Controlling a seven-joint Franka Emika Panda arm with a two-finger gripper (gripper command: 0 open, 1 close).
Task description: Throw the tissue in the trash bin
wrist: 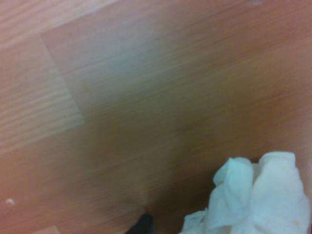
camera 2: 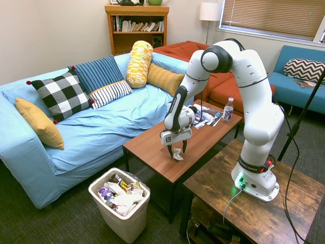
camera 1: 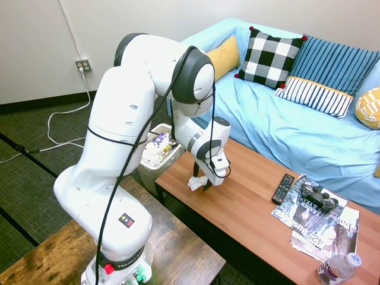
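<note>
While the gripper (camera 1: 202, 181) hangs low over the near end of the table (camera 1: 249, 202), we see the tissue (camera 1: 195, 183) right at its tips, sitting on the wood. In the first exterior view the white wad pokes out to the bin side of the dark fingers (camera 1: 207, 181); in the second exterior view it sits directly under them (camera 2: 177, 154). We judge the fingers to be open at the tissue, though the actual contact is too small to confirm. The wrist view shows the same crumpled tissue (wrist: 253, 195) close up against the table grain, with no clear long axis, just a soft lump. The relation that matters: the trash bin (camera 1: 159, 155) stands on the floor just past the table's short end, beside the sofa (camera 1: 285, 119), lower than the tabletop. From the gripper the bin lies toward the end edge, so we judge the coming move as grasp, lift, carry out past that edge, then release over the opening. The bin (camera 2: 121, 203) already holds wrappers and paper, with its liner open. The remote (camera 1: 283, 188), game controller (camera 1: 317, 196), magazines (camera 1: 323, 222) and bottle (camera 1: 338, 268) lie well apart toward the far end, out of the path.
</note>
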